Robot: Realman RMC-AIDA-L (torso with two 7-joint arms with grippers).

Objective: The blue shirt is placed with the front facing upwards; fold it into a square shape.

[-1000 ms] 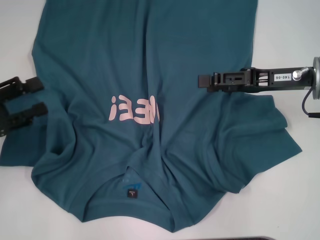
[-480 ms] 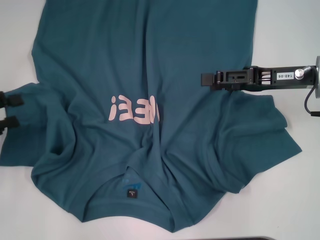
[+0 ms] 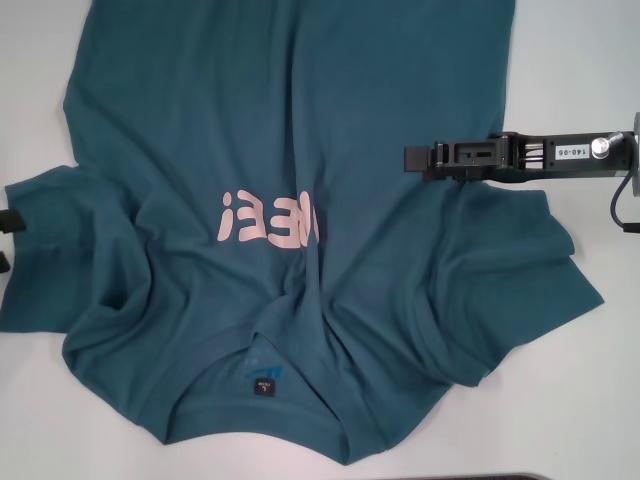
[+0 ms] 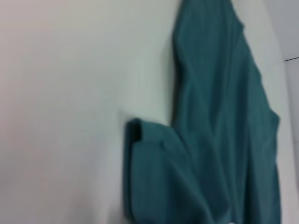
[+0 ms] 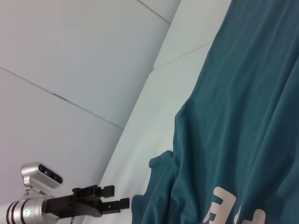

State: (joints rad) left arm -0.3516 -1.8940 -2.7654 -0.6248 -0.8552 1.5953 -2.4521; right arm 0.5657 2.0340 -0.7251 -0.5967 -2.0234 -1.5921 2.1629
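Hidden or cut off: the blue shirt [image 3: 300,180] runs past the far edge of the head view, so its hem is not shown; the pink lettering [image 3: 270,220] is partly swallowed by a fold at the shirt's middle.
Left gripper [image 3: 6,240]: only two dark finger ends show at the left border of the head view, just beside the shirt's left sleeve [image 3: 50,250]. From the right wrist view, the same gripper [image 5: 117,196] hangs off that sleeve with its two fingers parted and nothing between them, not even cloth.
Blue shirt: spread front up on the white table [image 3: 580,80], collar [image 3: 262,400] and small dark neck label [image 3: 263,385] nearest the robot, fabric bunched in creases around the collar and toward both sleeves.
Left sleeve close up: the left wrist view shows a sleeve corner [image 4: 149,172] folded over on itself; the picture is blurry.
Right gripper [image 3: 408,159]: reaches in over the shirt's right side, just beyond the right sleeve [image 3: 530,260]. It is seen edge-on, so whether its fingers are parted or closed cannot be told, nor whether it touches the cloth.
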